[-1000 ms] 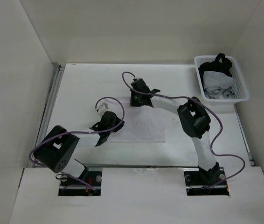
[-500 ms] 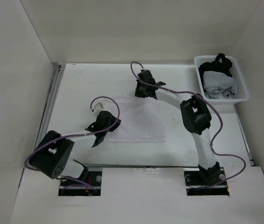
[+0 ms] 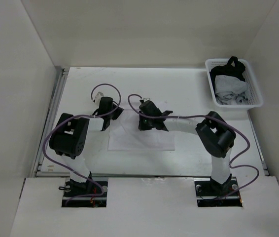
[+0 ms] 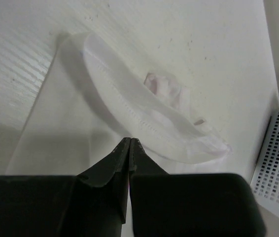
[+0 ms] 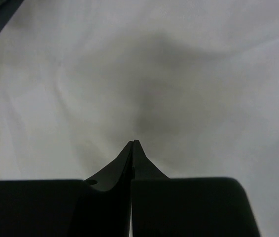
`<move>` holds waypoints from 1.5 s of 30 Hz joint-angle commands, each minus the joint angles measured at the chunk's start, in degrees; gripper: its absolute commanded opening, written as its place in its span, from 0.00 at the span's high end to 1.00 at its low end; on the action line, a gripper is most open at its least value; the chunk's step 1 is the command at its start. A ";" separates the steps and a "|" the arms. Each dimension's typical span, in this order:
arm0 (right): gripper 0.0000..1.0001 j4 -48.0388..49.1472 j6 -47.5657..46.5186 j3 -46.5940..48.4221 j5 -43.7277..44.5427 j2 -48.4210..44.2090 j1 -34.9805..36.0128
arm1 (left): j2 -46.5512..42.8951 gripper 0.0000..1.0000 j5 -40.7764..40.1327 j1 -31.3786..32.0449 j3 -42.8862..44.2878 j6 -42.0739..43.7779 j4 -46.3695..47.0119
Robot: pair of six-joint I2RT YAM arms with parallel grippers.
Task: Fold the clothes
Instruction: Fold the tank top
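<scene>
The clothes (image 3: pixel 144 140) lie as one thin white garment on the table between the two arms. In the left wrist view its collar (image 4: pixel 149 116) rises in a curved fold just beyond my left gripper (image 4: pixel 130 140). That gripper is shut, its tips at the collar's near edge with no cloth visible between them. From above, the left gripper (image 3: pixel 117 115) sits at the garment's upper left. My right gripper (image 3: pixel 141 123) is over the garment's upper middle. It (image 5: pixel 134 142) is shut too, its tips down against wrinkled cloth (image 5: pixel 179 89).
A white mesh basket (image 3: pixel 258 101) stands at the back right, holding dark and pale laundry (image 3: pixel 229 83); its corner (image 4: pixel 277 158) shows in the left wrist view. White walls enclose the table (image 3: pixel 80 89) on three sides. Purple cables loop above both wrists.
The left gripper swung from the garment's lower left up to its upper left. The right gripper came back from the far edge to the garment's upper middle. The cloth's far edge now lies nearer.
</scene>
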State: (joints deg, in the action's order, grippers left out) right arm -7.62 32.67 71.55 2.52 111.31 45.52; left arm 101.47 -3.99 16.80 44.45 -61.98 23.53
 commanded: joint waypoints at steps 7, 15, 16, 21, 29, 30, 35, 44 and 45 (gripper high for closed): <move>1.00 6.74 0.12 -3.70 0.64 -0.83 2.07 | 1.17 1.00 1.35 0.21 0.98 -0.16 2.05; 1.00 7.27 1.08 -5.63 0.29 -0.39 2.34 | 7.95 1.00 0.21 0.74 8.98 0.63 2.66; 1.00 7.44 1.08 -5.89 0.38 -0.48 2.42 | 8.30 1.00 -0.23 0.56 9.77 0.80 2.75; 1.00 7.53 1.08 -7.12 0.20 -0.48 2.51 | 10.32 1.00 -1.19 0.12 13.82 2.47 2.75; 1.00 7.97 1.26 -8.27 0.20 -1.35 2.60 | 10.51 0.99 -4.54 -5.15 17.43 1.95 3.71; 1.00 7.97 1.26 -8.27 0.20 -1.53 2.60 | 8.85 0.98 -3.58 -5.59 16.99 1.69 4.33; 0.99 8.06 1.17 -7.92 0.20 -3.46 2.51 | -1.96 0.97 -0.59 -4.63 11.73 3.52 5.13; 0.85 9.37 3.27 -16.86 4.85 -20.32 2.51 | -28.05 0.91 -2.87 -1.37 -18.66 7.30 -9.17; 0.84 9.37 4.15 -19.40 6.08 -22.51 2.51 | -30.87 0.91 -2.78 -1.46 -20.61 7.83 -12.07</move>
State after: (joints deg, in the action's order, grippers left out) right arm 0.10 34.79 56.23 4.71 95.15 47.40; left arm 75.94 -5.89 16.29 29.61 -56.40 20.97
